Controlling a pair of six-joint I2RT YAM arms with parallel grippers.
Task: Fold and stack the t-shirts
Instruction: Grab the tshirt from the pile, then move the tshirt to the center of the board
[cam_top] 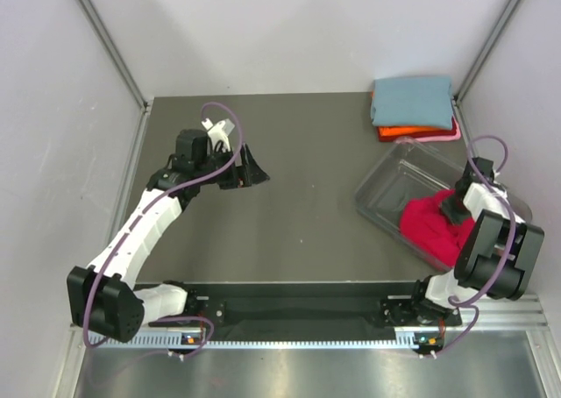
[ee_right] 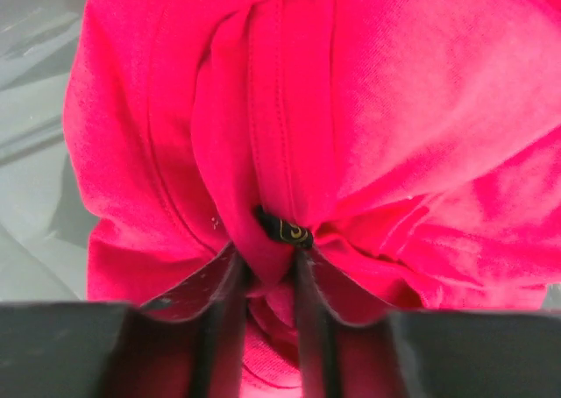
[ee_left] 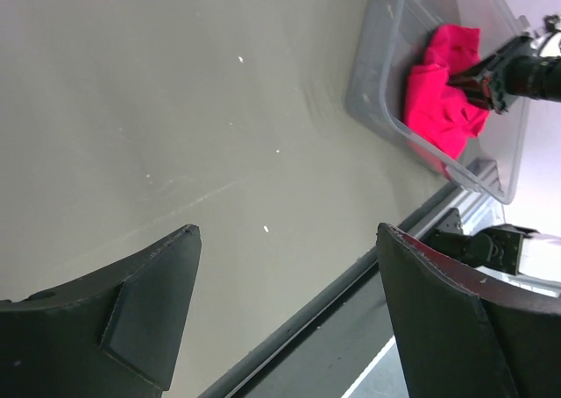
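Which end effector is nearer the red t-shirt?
Right. The right end effector pinches the red t-shirt in the tub; the left end effector hangs open far across the table.

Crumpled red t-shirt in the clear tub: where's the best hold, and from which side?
Pinch the raised fold beside the small black tag on the crimson red t-shirt, coming from above: the clear plastic tub walls off sideways entry. The right gripper grips there.

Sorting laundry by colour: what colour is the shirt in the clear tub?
Crimson red soft cloth t-shirt, shown best in the right wrist view.
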